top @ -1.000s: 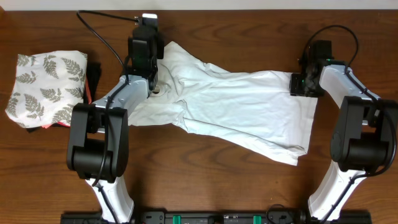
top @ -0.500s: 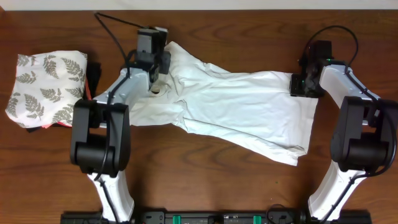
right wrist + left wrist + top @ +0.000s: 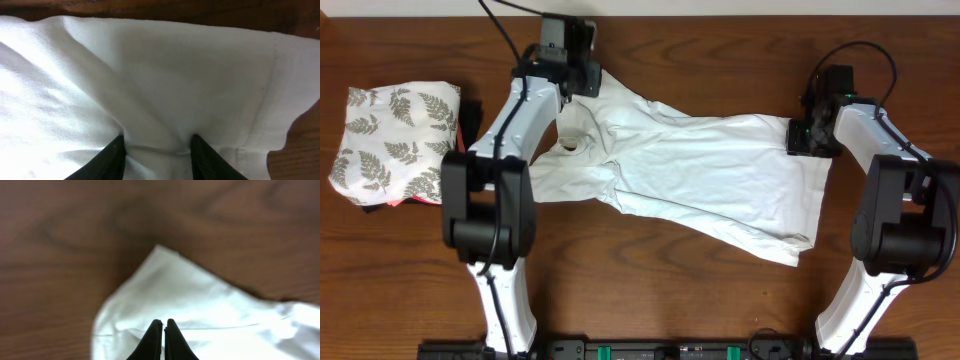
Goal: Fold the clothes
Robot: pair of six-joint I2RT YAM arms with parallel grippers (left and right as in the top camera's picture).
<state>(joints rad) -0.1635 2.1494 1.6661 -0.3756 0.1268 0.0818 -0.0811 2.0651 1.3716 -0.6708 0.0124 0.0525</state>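
The clothes, a white T-shirt (image 3: 700, 170), lie rumpled across the middle of the table, with the neck opening (image 3: 570, 145) at the left. My left gripper (image 3: 578, 80) hovers over the shirt's far left corner (image 3: 165, 275). Its fingers are shut and there is nothing between them (image 3: 164, 323). My right gripper (image 3: 804, 136) sits on the shirt's right edge. In the right wrist view its fingers (image 3: 116, 152) stand apart with a bunched ridge of white cloth (image 3: 157, 150) lying loose between them. The hem (image 3: 280, 100) runs just to their right.
A folded white cloth with a grey fern pattern (image 3: 395, 140) lies at the far left on dark and red folded garments (image 3: 468, 125). Bare wooden table (image 3: 650, 290) surrounds the shirt. A black cable (image 3: 490, 55) trails behind the left arm.
My left gripper has come down and moved to the right and toward the table's near edge and now hangs over the shirt's corner, still shut. The right arm and the shirt have not moved.
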